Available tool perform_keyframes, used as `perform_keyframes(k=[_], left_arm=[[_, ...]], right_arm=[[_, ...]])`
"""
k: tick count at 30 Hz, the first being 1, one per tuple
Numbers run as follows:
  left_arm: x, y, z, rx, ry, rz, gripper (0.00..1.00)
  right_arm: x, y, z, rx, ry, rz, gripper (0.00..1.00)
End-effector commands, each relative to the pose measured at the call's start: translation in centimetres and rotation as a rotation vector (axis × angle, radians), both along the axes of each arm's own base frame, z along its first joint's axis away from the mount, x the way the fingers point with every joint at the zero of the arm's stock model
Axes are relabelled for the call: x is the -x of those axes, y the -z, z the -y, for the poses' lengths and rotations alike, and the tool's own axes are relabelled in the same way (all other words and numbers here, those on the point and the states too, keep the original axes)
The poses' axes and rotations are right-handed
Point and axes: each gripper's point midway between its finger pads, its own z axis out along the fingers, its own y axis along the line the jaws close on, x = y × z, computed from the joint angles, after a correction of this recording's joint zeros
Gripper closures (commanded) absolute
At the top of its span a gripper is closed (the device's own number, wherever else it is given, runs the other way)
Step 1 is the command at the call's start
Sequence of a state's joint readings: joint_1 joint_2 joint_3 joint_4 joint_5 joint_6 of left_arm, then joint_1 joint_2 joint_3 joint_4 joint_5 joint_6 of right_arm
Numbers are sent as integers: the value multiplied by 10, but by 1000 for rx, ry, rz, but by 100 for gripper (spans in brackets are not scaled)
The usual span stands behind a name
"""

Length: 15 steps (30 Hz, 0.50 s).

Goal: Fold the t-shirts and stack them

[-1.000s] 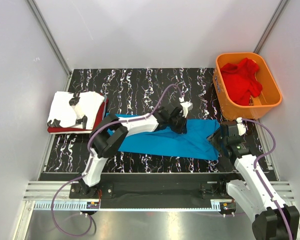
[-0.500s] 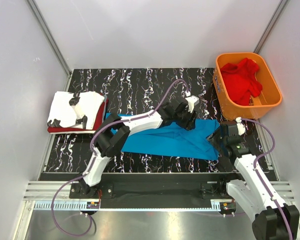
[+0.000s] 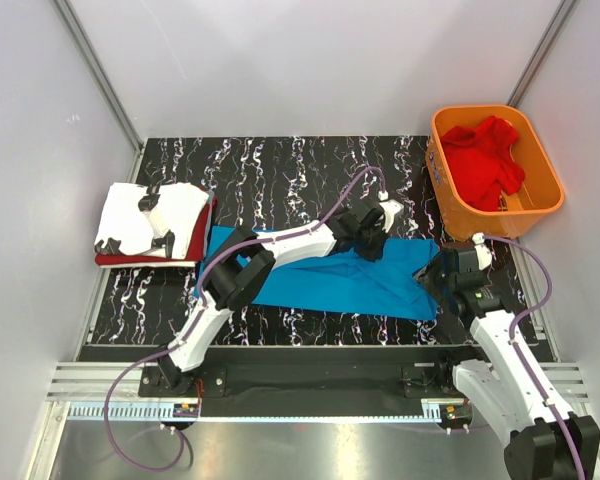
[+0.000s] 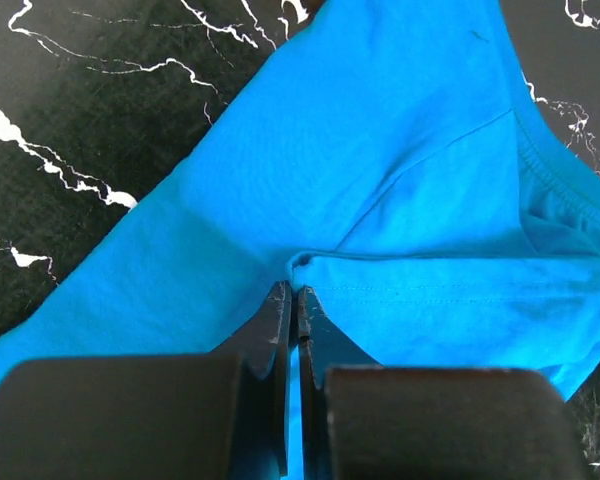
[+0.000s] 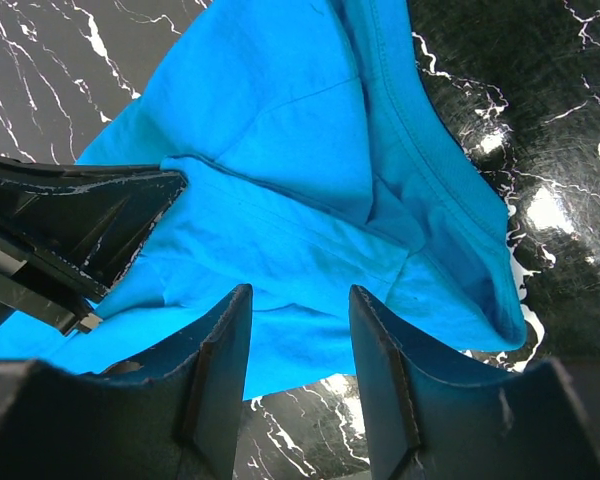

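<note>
Blue t-shirt [image 3: 320, 285] is seen spread across the middle of the table [image 3: 280, 170], a fold near its far edge pinched in the clamped-shut left gripper [image 4: 292, 300]; the right gripper [image 5: 300, 305] is held with jaws apart over its right end. A clean fold is judged to need both ends lifted together and kept taut.

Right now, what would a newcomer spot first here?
The bright blue t-shirt spread across the middle of the black marbled table, with the left gripper pinched shut on a fold of it and the right gripper open at its right edge. Next, the orange basket at the back right holding a bright red t-shirt, and the white t-shirt folded atop a dark red t-shirt on the left.
</note>
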State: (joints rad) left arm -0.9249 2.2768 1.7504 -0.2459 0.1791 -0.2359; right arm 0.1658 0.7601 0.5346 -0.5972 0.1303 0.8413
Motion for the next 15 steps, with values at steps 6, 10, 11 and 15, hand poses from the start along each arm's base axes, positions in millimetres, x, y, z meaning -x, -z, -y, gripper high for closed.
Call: perform_keyframes(k=[6,10,11,15], left_arm=[[13,-62,-10,146,-16,74,100],[29,-76,-25,196,-31,62,100],[31,-75,-27,199,-32,55,100],[44,-69,-33,233,-31,23,100]], right_arm=[[-5,1,-1,16,-17,-9,49],[-9,6,-4,11,-29,-19,47],[-10,6,-4,12,-31,-21,47],[-12,12,-4,28,-41,-48,46]])
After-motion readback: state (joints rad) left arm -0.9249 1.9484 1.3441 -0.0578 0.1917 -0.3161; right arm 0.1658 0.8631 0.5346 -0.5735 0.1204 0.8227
